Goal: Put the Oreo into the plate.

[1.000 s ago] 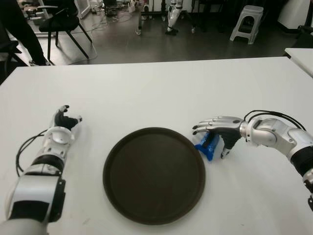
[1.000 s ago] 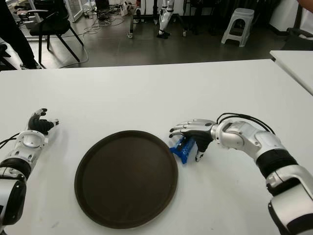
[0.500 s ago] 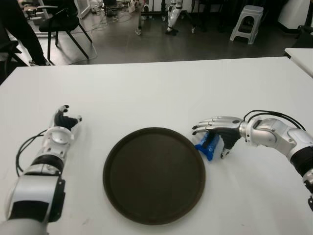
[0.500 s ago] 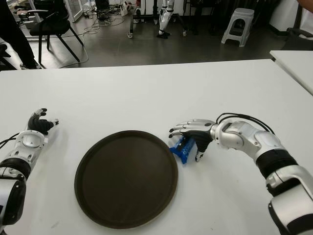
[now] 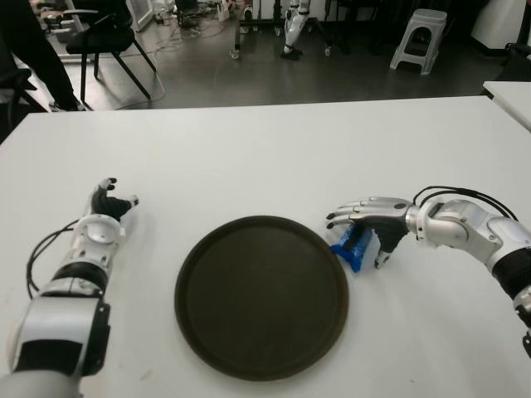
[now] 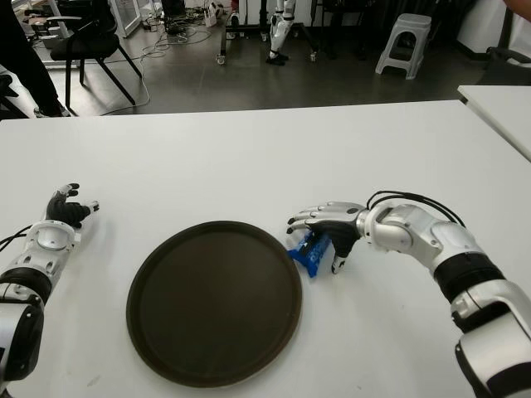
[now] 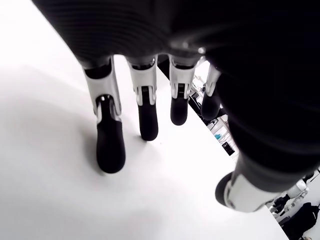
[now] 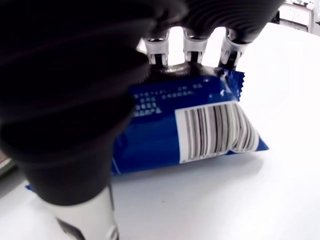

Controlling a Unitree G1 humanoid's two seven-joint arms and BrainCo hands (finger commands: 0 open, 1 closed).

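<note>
Fingers point(image 8: 192, 47) of right hand point(image 5: 375, 222) over blue barcoded Oreo point(image 8: 200, 132).

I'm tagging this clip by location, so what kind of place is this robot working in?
Probably a robotics lab or workshop. A white work table stands on a bare grey floor with cables, an office chair and a plastic stool behind.

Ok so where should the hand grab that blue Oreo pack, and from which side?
Probably across its short width, from above. The Oreo pack lies flat on the table beside the plate, with the right hand over it, fingers spread, thumb on the far side from the plate.
</note>
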